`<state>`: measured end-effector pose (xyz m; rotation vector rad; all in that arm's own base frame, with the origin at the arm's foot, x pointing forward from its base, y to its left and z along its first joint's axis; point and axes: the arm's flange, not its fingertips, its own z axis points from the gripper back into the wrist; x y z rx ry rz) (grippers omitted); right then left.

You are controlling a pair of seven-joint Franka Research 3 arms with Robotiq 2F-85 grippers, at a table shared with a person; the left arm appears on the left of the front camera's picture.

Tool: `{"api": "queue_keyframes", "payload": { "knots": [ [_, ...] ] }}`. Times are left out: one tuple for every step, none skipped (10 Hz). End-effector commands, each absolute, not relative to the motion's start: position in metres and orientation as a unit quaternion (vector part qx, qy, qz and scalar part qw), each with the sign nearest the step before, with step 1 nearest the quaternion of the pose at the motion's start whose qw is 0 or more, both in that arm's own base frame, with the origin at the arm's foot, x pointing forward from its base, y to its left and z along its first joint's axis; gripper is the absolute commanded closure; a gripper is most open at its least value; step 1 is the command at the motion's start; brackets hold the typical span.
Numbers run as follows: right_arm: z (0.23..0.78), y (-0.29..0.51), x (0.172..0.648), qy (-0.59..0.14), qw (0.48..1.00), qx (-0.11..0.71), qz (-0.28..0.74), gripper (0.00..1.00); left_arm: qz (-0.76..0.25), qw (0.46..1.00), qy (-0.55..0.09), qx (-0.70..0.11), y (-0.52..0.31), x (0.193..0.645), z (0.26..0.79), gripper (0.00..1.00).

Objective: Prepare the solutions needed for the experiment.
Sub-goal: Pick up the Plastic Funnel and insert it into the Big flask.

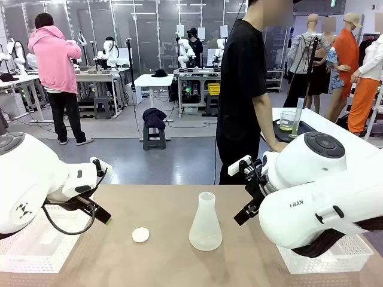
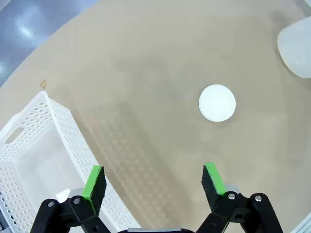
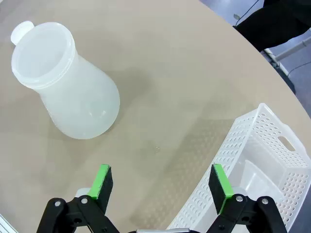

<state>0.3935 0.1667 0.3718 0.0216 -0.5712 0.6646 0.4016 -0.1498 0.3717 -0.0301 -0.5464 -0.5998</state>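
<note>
A translucent white conical flask [image 1: 205, 224] stands upright mid-table, and no liquid shows inside it [image 3: 73, 87]. The solutions [image 1: 286, 127] are a shallow yellow-green layer in a clear beaker on a black tray [image 1: 306, 129] on the side table, by the person's hand [image 1: 279, 145]. My left gripper [image 1: 106, 194] hovers open left of the flask, and the tabletop shows between its green pads [image 2: 154, 179]. My right gripper [image 1: 242, 190] hovers open right of the flask, holding nothing [image 3: 163, 182].
A small white round disc [image 1: 140, 235] lies left of the flask [image 2: 217, 103]. White perforated baskets sit at the front left [image 1: 36, 248] and front right [image 1: 326, 257]. A person in black stands at the far edge. A tall clear cylinder [image 1: 298, 116] stands beside the beaker.
</note>
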Motion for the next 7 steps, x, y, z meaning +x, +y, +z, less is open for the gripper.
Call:
{"api": "queue_keyframes", "payload": {
  "knots": [
    [0.3718,0.1667,0.3935,-0.277,0.905,0.01,0.322,0.0,-0.292,0.919,-0.266,-0.015,-0.15,0.4015,0.3718,0.0],
    [0.3718,0.1667,0.3935,-0.277,0.905,0.01,0.322,0.0,-0.292,0.919,-0.266,-0.015,-0.15,0.4015,0.3718,0.0],
    [0.3718,0.1667,0.3935,-0.277,0.905,0.01,0.322,0.0,-0.292,0.919,-0.266,-0.015,-0.15,0.4015,0.3718,0.0],
    [0.3718,0.1667,0.3935,-0.277,0.905,0.01,0.322,0.0,-0.292,0.919,-0.266,-0.015,-0.15,0.4015,0.3718,0.0],
    [0.3718,0.1667,0.3935,-0.277,0.905,0.01,0.322,0.0,-0.292,0.919,-0.266,-0.015,-0.15,0.4015,0.3718,0.0],
    [0.3718,0.1667,0.3935,-0.277,0.905,0.01,0.322,0.0,-0.292,0.919,-0.266,-0.015,-0.15,0.4015,0.3718,0.0],
    [0.3718,0.1667,0.3935,-0.277,0.905,0.01,0.322,0.0,-0.292,0.919,-0.266,-0.015,-0.15,0.4015,0.3718,0.0]
  ]
}}
